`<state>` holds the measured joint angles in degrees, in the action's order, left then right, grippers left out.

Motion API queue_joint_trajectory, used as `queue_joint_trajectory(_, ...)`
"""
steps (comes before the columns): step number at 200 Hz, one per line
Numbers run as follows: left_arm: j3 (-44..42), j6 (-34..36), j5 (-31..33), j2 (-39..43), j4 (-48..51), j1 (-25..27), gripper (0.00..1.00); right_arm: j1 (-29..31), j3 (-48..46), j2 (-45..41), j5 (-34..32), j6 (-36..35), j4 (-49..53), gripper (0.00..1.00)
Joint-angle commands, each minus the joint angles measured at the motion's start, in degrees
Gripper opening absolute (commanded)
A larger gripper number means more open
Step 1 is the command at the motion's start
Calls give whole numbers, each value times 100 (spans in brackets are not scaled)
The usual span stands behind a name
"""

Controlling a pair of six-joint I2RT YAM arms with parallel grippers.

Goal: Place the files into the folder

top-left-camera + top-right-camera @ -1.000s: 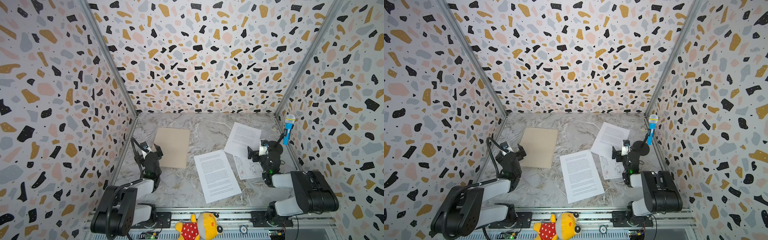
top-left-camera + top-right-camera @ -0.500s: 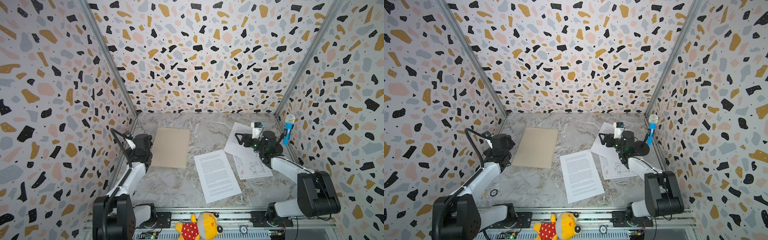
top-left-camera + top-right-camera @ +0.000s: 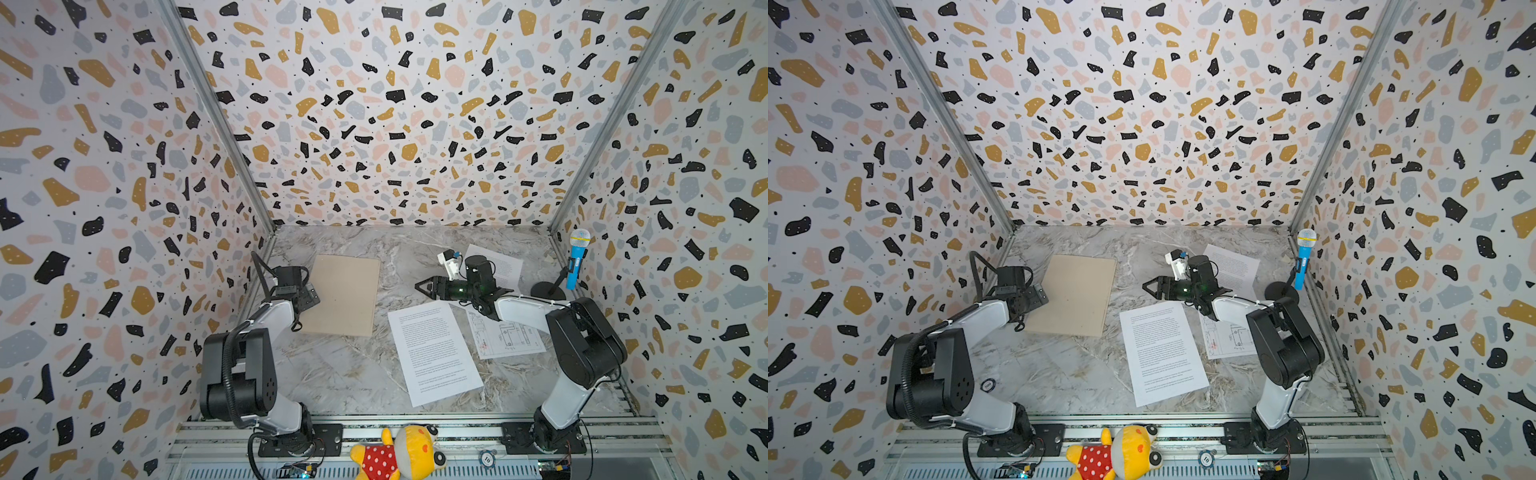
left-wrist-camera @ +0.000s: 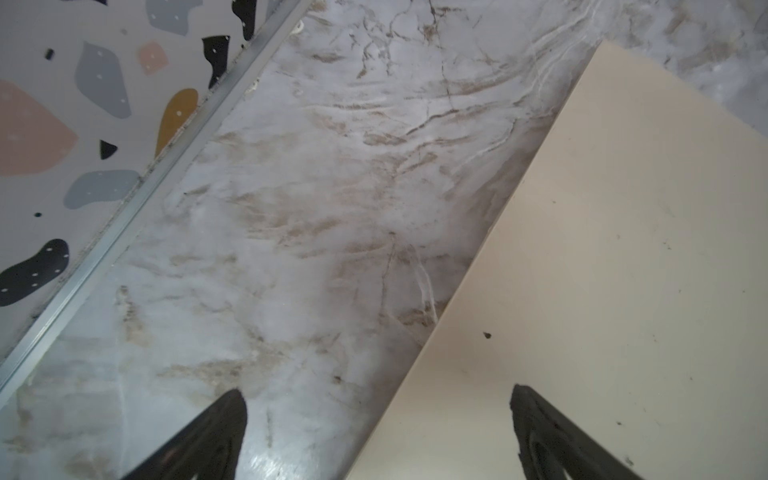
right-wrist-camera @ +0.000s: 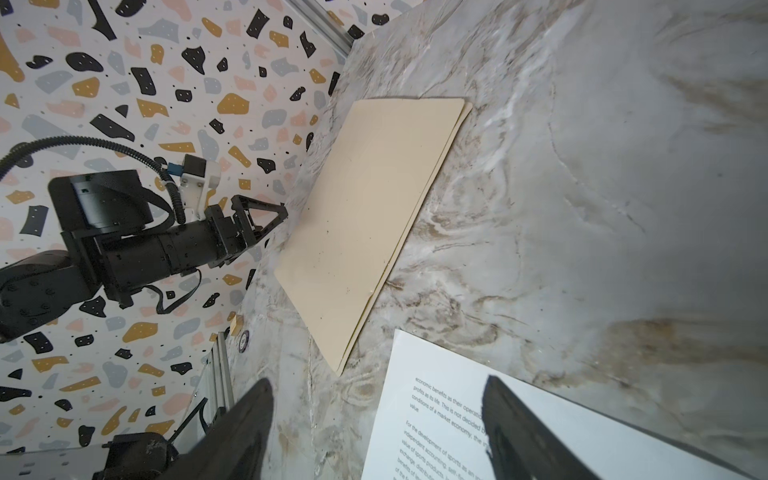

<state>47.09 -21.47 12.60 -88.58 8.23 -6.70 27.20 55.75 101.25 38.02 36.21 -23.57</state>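
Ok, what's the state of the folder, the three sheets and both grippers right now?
folder: closed, lying flat.
middle text sheet: flat, outside folder.
diagram sheet: flat, partly under right arm.
far text sheet: flat, partly hidden by that arm.
left gripper: open, empty, at folder's edge.
right gripper: open, empty.

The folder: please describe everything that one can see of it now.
The folder is plain beige card, closed, with rounded corners and a few dark specks. It lies flat on the marble table, apart from the printed sheets. The right wrist view shows its two leaves at one long edge. The open left pincer straddles its other long edge; contact cannot be told.
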Motion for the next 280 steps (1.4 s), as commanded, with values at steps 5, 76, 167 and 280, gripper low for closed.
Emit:
queue_joint_trajectory(5, 151, 222, -212, -218, 163, -31, 100, 116, 392, 179, 104, 97, 436, 79)
queue_joint_trajectory(76, 434, 453, -1055, -839, 143, -41, 98, 242, 1037, 836, 306, -16, 1051, 75)
queue_joint_trajectory(167, 231, 201, -2494, -925, -296, -33, 89, 128, 1777, 1507, 517, -125, 1505, 72)
queue_joint_trajectory(280, 532, -226, -2516, -1225, -572, 503, 87, 44, 2757, 2171, 810, -34, 1792, 67)
